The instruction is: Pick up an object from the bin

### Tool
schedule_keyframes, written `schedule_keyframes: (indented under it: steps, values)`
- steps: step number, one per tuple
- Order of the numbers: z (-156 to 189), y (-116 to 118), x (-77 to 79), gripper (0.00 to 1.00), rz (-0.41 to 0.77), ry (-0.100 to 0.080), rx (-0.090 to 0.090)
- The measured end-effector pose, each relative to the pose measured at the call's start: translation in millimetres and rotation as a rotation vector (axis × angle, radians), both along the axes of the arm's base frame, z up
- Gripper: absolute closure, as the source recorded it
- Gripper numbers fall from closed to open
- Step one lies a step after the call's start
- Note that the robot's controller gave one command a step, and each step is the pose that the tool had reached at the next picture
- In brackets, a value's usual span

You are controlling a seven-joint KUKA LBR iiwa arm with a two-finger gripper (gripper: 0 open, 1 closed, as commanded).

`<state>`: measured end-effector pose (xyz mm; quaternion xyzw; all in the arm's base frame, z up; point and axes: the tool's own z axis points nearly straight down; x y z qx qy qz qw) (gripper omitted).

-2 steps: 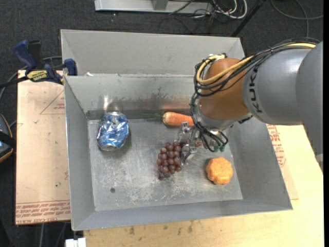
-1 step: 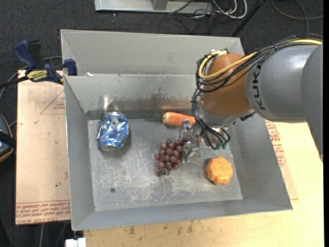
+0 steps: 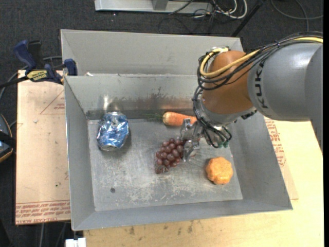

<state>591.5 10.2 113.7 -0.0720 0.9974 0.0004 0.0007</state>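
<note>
My gripper (image 3: 188, 143) hangs low in the middle of the bin, its fingertips at the right edge of a bunch of dark purple grapes (image 3: 168, 156). The fingers stand a little apart, one of them touching the bunch. An orange carrot (image 3: 176, 119) lies just behind the gripper along the back wall, partly hidden by the arm. A round orange lump like a bread roll (image 3: 219, 170) sits to the gripper's right, near the front.
A crushed blue and silver can (image 3: 112, 131) rests at the bin's left side. Bare floor stretches along the front of the bin, between the can and the grapes.
</note>
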Motion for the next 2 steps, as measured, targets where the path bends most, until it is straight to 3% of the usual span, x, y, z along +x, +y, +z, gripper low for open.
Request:
schedule_keyframes:
  steps: [2]
  values:
    - [26.0, 0.2, 0.5, 1.0, -0.001, -0.002, 0.0]
